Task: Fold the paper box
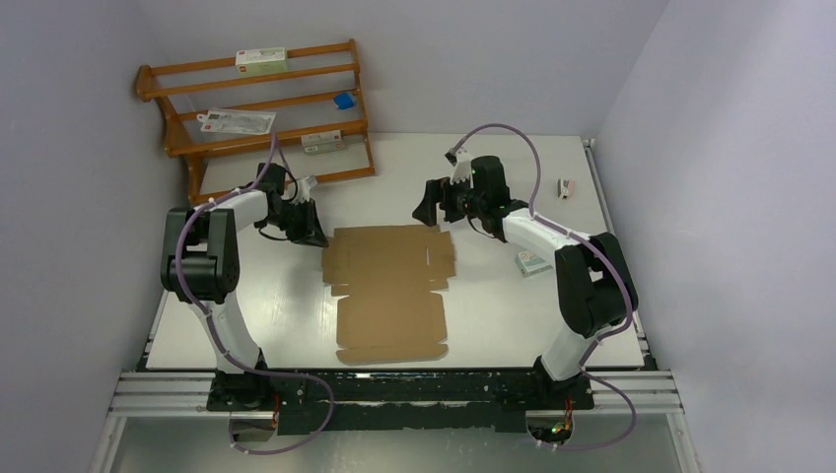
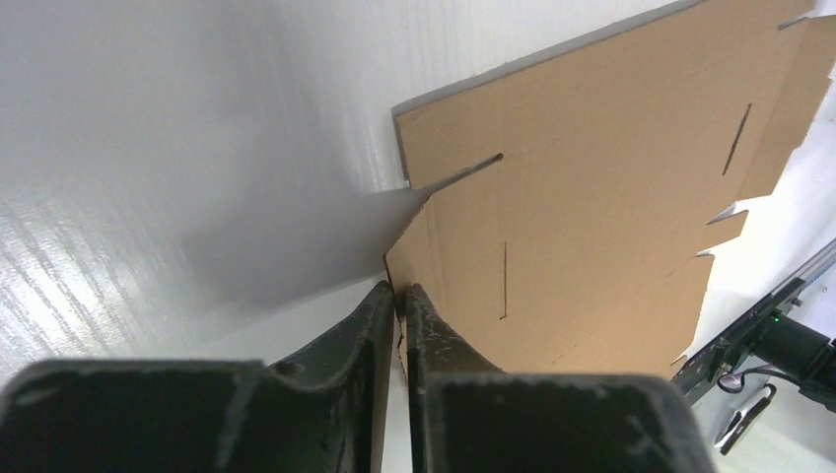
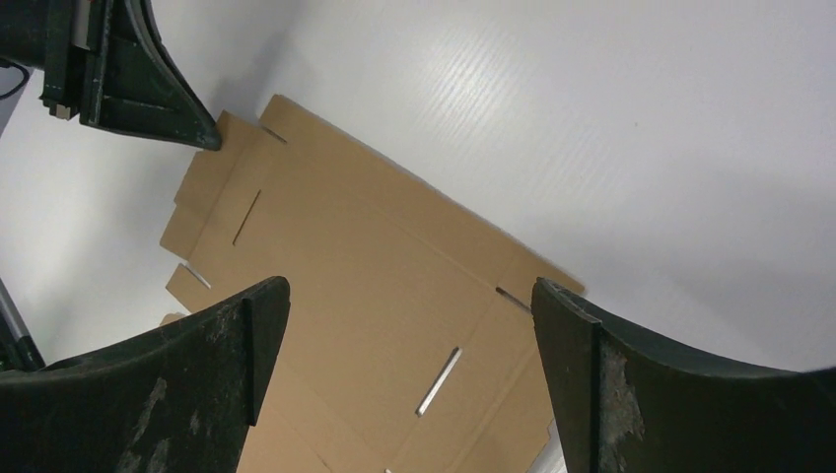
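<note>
The paper box (image 1: 389, 291) is a flat brown die-cut cardboard sheet in the middle of the white table. My left gripper (image 1: 313, 235) is at its far left corner. In the left wrist view the gripper (image 2: 399, 296) is shut on the edge of a side flap (image 2: 434, 246), which is lifted a little off the table. My right gripper (image 1: 429, 212) hovers over the sheet's far right corner. In the right wrist view it (image 3: 409, 296) is wide open and empty, with the cardboard (image 3: 365, 286) below it and the left gripper's fingers (image 3: 148, 99) at the upper left.
A wooden shelf rack (image 1: 261, 108) stands at the back left and holds white cartons and a small blue item. A small white carton (image 1: 533, 262) lies by the right arm. Another small object (image 1: 567, 187) lies near the right table edge.
</note>
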Controlling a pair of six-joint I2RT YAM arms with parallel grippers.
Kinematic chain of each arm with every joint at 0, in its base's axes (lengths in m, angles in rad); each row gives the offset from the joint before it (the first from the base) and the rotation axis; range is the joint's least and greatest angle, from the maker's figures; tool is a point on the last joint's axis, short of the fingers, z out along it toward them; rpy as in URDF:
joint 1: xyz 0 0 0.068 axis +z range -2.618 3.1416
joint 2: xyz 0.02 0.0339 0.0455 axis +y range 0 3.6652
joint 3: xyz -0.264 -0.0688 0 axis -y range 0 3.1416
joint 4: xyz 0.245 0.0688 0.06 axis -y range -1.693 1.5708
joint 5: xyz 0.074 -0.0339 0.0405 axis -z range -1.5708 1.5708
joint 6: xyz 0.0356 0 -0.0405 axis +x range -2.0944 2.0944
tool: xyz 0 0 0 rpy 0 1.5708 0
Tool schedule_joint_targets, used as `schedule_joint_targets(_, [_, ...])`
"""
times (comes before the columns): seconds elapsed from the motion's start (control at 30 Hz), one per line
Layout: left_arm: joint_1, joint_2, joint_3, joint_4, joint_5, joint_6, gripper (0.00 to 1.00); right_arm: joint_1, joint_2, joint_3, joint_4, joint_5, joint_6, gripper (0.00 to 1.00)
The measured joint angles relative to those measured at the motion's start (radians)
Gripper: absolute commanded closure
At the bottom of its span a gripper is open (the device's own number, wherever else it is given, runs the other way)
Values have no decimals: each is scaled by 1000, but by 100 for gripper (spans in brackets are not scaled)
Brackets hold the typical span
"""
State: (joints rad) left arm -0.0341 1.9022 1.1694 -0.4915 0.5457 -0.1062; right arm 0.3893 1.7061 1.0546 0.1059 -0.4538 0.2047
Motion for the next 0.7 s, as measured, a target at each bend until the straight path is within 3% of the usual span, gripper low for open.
schedule_joint_targets(0.17, [-10,0,0,0,22,12,95,1,14,42,-8,-29,-51,4])
schedule_joint_targets(0.7, [-89,-139,0,0,20,69,95,5,178,230,-149,-332,-297,16])
